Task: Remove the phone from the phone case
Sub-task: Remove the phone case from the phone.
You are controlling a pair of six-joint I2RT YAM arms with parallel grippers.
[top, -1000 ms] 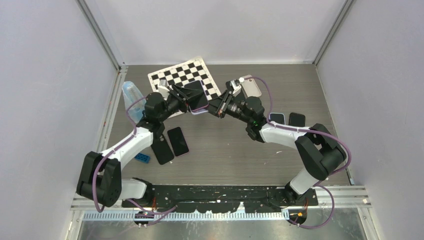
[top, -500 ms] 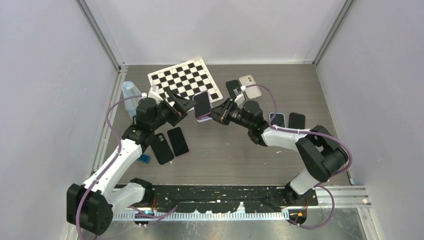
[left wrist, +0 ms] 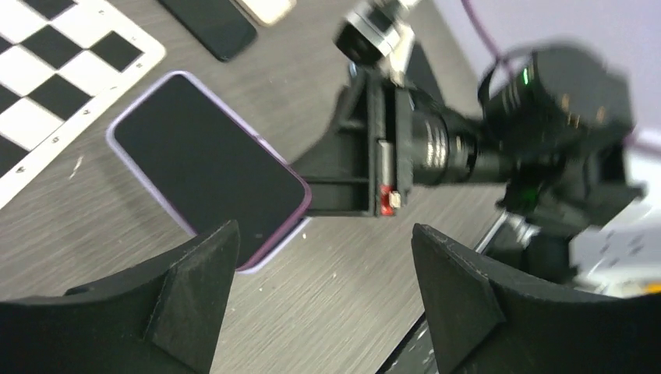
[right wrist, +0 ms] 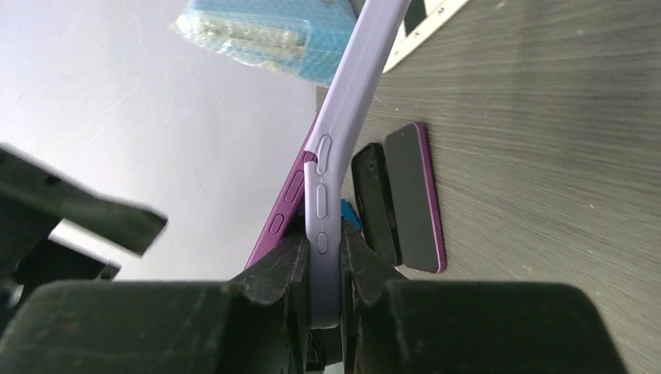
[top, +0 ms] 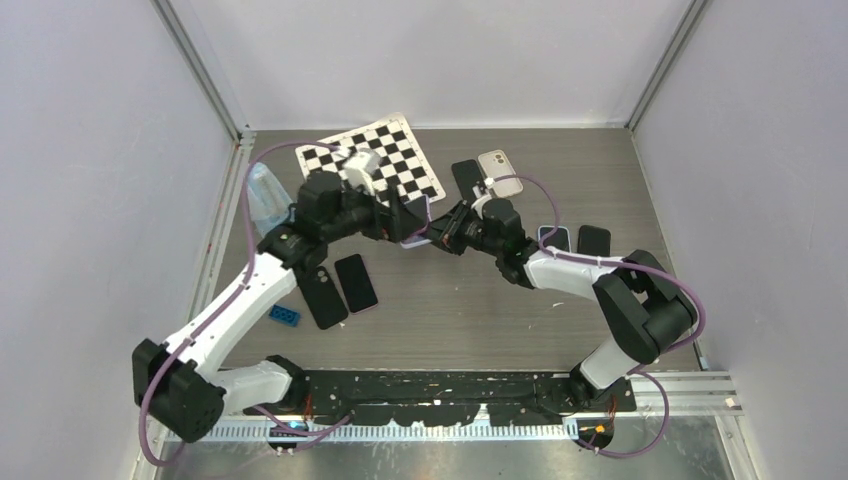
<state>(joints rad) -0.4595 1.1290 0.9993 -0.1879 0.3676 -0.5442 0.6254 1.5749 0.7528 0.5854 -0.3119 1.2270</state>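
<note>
Jaws, right: the right gripper (right wrist: 321, 261) is pinched nearly closed on one end of the lilac phone case (right wrist: 347, 109), a pad on each face.
Jaws, left: the left gripper (left wrist: 323, 238) is spread wide with nothing between its fingers (left wrist: 195, 269), just short of the case's free end.
Phone: the phone (left wrist: 199, 160) sits in the case with its dark screen facing the left wrist camera. Its darker purple side parts slightly from the case beside the right pads.
Position: the case is held above the table (top: 480, 320), between the two arms.
Nearby: the checkerboard sheet (top: 370, 160) lies just beyond, and the blue wrapped packet (top: 262, 190) at the left edge.
Further out: two dark handsets (top: 356, 282) and a blue block (top: 285, 315) lie by the left arm.
</note>
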